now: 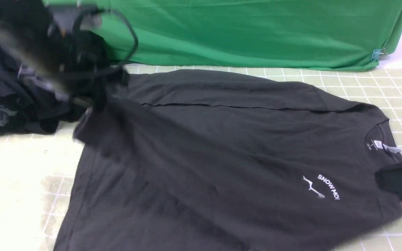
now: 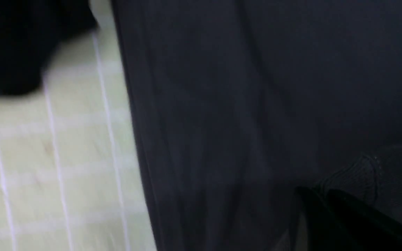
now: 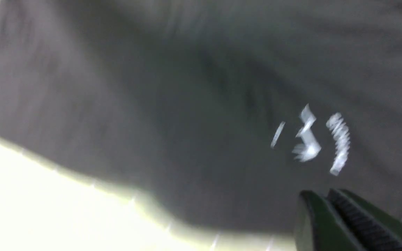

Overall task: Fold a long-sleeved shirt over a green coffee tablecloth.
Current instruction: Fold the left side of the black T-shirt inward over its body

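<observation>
Charcoal-grey cotton fills most of the front view: the long-sleeved shirt [image 1: 222, 150] lies spread on the green coffee tablecloth [image 1: 361, 80], with its round neck toward the robot's right and its hem toward the left. A long straight fold runs along the shirt's far side. The white neck tag [image 1: 391, 149] sits inside the collar. The white mountain logo [image 1: 321, 188], with its SNOW MO lettering, shows on the chest nearer the camera.

At the hem end, one corner of the shirt is drawn up off the cloth toward the left gripper [image 1: 91, 101], which is heavily blurred in the front view. In the left wrist view that gripper's dark fingers [image 2: 347, 216] are closed tight, with a stitched edge of the shirt right at their tips, so it appears to be pinching the hem.

The right gripper [image 1: 401, 186] shows as a black shape at the right edge, over the shoulder area just beside the collar. In the right wrist view its ribbed fingers [image 3: 361, 223] stand pressed almost together below the blurred logo. I cannot tell whether any fabric is caught between them.

A blacker pile of dark garments [image 1: 9, 101], black mixed with grey-blue, lies on the tablecloth at the far left, just beside the lifted corner. Behind the shirt hangs a plain bright green drape [image 1: 257, 31], with a small clip [image 1: 379, 54] at its lower right corner.
</observation>
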You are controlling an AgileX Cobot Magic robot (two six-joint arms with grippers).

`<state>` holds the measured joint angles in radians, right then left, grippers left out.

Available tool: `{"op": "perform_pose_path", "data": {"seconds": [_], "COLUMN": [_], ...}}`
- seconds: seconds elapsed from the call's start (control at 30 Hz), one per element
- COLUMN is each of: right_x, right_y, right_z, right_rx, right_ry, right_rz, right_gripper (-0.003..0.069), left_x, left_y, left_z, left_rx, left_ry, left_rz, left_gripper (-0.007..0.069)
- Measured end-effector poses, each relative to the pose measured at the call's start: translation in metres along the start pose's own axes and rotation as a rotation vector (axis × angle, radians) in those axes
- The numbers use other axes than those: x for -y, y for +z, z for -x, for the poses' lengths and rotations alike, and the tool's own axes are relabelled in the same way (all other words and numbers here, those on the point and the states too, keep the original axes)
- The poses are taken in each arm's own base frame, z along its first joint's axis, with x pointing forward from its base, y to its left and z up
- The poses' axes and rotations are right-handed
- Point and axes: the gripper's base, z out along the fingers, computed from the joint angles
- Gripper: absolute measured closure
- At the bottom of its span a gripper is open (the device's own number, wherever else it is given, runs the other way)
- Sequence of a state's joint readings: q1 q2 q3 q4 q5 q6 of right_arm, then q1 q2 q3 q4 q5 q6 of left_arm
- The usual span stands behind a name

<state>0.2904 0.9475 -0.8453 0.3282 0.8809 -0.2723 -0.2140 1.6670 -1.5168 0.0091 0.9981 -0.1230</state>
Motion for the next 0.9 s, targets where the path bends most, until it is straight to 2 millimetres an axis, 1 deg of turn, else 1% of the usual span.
{"op": "perform_pose_path", "data": {"seconds": [0.03,0.07,0.1,0.13,0.17,0.2,0.27,0.3,0.4,0.43,0.47,0.5,0.53,0.6,0.63,0.67,0.77,0.8,0.83,0.9], "right_x": [-0.001,-0.002,-0.004,-0.006,-0.009,-0.012,-0.021,-0.023,-0.035,-0.039,-0.039,-0.040,-0.038,-0.036,-0.034,-0.033,-0.030,-0.030,-0.028,-0.027], "right_y": [0.003,0.005,0.008,0.012,0.016,0.022,0.035,0.038,0.061,0.075,0.077,0.085,0.100,0.119,0.131,0.138,0.164,0.164,0.175,0.187], "right_z": [0.000,0.003,0.005,0.006,0.008,0.009,0.009,0.009,0.009,0.010,0.010,0.011,0.011,0.010,0.009,0.008,0.003,0.003,0.001,-0.002], "right_rx": [-0.035,-0.074,-0.104,-0.127,-0.147,-0.171,-0.217,-0.227,-0.276,-0.288,-0.290,-0.290,-0.307,-0.325,-0.339,-0.348,-0.380,-0.380,-0.390,-0.398], "right_ry": [-0.008,-0.027,-0.045,-0.057,-0.072,-0.092,-0.131,-0.138,-0.206,-0.230,-0.230,-0.228,-0.219,-0.215,-0.211,-0.207,-0.194,-0.194,-0.191,-0.188], "right_rz": [0.013,0.032,0.046,0.061,0.074,0.092,0.124,0.131,0.149,0.134,0.128,0.117,0.098,0.076,0.068,0.064,0.048,0.048,0.043,0.036], "right_gripper": [0.0621,0.0619,0.0618,0.0617,0.0615,0.0611,0.0594,0.0589,0.0522,0.0454,0.0445,0.0393,0.0335,0.0254,0.0241,0.0236,0.0235,0.0235,0.0236,0.0236], "left_x": [-0.004,-0.011,-0.015,-0.021,-0.025,-0.030,-0.036,-0.036,-0.038,-0.037,-0.037,-0.037,-0.037,-0.037,-0.037,-0.038,-0.039,-0.039,-0.039,-0.038], "left_y": [0.006,0.026,0.027,0.042,0.048,0.062,0.076,0.079,0.096,0.102,0.104,0.106,0.109,0.113,0.113,0.113,0.113,0.113,0.113,0.113], "left_z": [0.009,0.020,0.029,0.036,0.043,0.049,0.056,0.058,0.061,0.060,0.060,0.059,0.058,0.056,0.056,0.056,0.055,0.055,0.055,0.055], "left_rx": [-0.004,-0.037,-0.030,-0.049,-0.047,-0.056,-0.058,-0.059,-0.077,-0.090,-0.095,-0.101,-0.115,-0.129,-0.131,-0.133,-0.136,-0.135,-0.135,-0.135], "left_ry": [-0.002,-0.014,-0.022,-0.032,-0.040,-0.050,-0.064,-0.067,-0.068,-0.070,-0.070,-0.069,-0.069,-0.066,-0.066,-0.063,-0.058,-0.058,-0.057,-0.057], "left_rz": [0.007,0.021,0.025,0.035,0.039,0.045,0.048,0.044,0.046,0.042,0.042,0.042,0.043,0.048,0.049,0.054,0.063,0.063,0.063,0.063], "left_gripper": [0.0614,0.0614,0.0614,0.0614,0.0614,0.0614,0.0614,0.0614,0.0614,0.0614,0.0614,0.0614,0.0614,0.0614,0.0613,0.0613,0.0613,0.0613,0.0613,0.0613]}}
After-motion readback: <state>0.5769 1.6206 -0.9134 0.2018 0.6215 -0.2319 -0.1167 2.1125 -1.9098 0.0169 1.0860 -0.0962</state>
